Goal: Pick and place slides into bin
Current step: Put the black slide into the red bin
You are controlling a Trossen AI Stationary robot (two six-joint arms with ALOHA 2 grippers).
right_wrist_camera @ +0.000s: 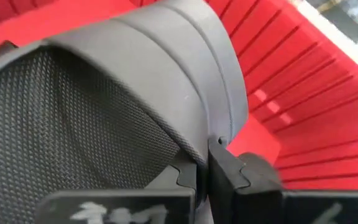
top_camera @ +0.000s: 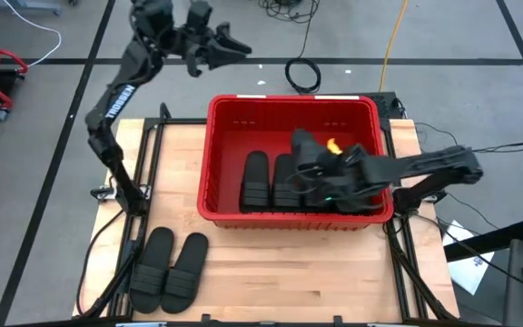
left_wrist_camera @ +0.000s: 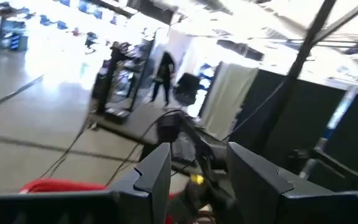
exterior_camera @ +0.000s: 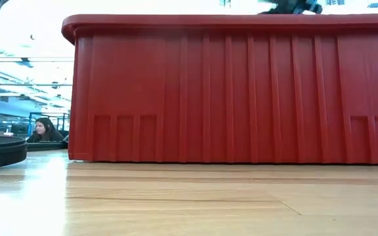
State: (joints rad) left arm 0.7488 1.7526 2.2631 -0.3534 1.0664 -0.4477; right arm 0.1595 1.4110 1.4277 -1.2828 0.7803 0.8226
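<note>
Right pincer [right_wrist_camera: 202, 171] pinches a slide's [right_wrist_camera: 117, 106] strap inside the bin [top_camera: 214, 154]; left pincer [top_camera: 221, 45] hangs half-spread, empty, beyond the desk [top_camera: 271, 272].

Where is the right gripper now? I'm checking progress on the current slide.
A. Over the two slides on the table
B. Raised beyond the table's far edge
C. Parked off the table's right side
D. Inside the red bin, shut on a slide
D: the right gripper is inside the bin, pinching a slide's strap.
</note>
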